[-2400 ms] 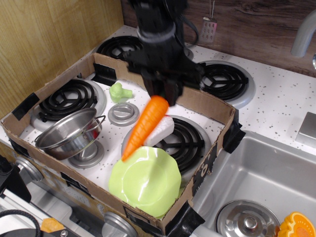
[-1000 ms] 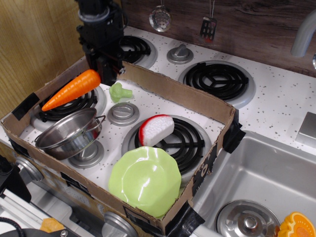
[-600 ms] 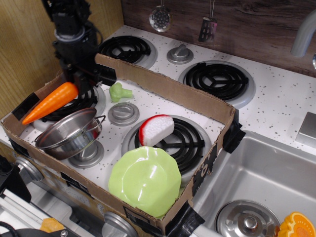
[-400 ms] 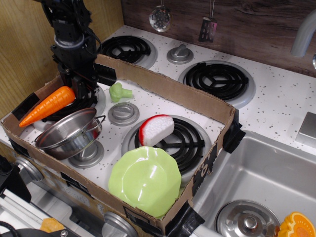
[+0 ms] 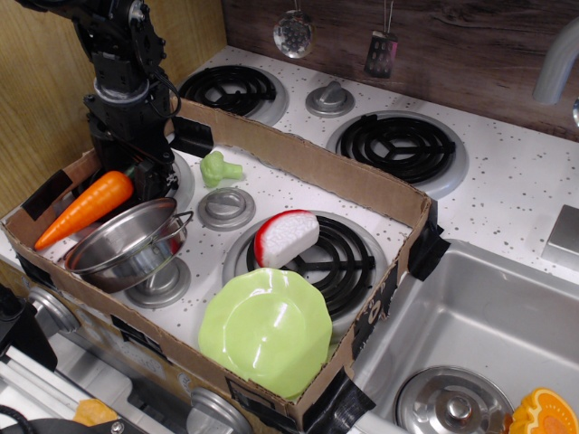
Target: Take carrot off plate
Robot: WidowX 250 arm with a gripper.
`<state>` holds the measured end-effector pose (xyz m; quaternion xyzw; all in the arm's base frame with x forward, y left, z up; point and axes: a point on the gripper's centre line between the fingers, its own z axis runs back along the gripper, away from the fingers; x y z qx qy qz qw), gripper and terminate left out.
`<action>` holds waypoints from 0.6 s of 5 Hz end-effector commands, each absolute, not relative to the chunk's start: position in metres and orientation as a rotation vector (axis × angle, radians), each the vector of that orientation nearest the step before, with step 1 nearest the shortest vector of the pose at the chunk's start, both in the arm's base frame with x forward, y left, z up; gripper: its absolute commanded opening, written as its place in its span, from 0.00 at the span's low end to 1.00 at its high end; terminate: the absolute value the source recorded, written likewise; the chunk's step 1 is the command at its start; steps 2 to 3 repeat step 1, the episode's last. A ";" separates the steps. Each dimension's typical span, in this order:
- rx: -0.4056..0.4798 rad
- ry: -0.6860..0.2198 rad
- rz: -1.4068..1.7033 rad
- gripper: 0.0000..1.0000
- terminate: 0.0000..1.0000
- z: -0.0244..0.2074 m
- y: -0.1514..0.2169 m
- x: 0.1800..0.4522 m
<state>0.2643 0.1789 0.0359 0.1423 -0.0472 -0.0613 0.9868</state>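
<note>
The orange carrot (image 5: 83, 208) lies slanted over the back-left burner, tip toward the left cardboard wall, thick stem end at my gripper. My gripper (image 5: 140, 172) points down at the box's left back corner and is open at the carrot's stem end. The carrot sits just above the steel pot's rim; I cannot tell whether it touches it. The lime-green plate (image 5: 262, 330) lies empty at the front of the box, far from the carrot.
A steel pot (image 5: 122, 242) sits tilted at the front left. A red-and-white toy (image 5: 285, 237) lies on the middle burner, and a small green vegetable (image 5: 218, 168) behind it. Cardboard walls (image 5: 308, 167) ring the stove. The sink (image 5: 470, 334) is at right.
My gripper carried the carrot from above the plate leftward to the back-left burner, then lowered it slightly toward the pot's rim. The plate stayed put.
</note>
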 end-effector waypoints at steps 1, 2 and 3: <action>0.401 -0.191 -0.134 1.00 1.00 0.077 0.172 0.279; 0.401 -0.191 -0.134 1.00 1.00 0.077 0.172 0.279; 0.401 -0.191 -0.134 1.00 1.00 0.077 0.172 0.279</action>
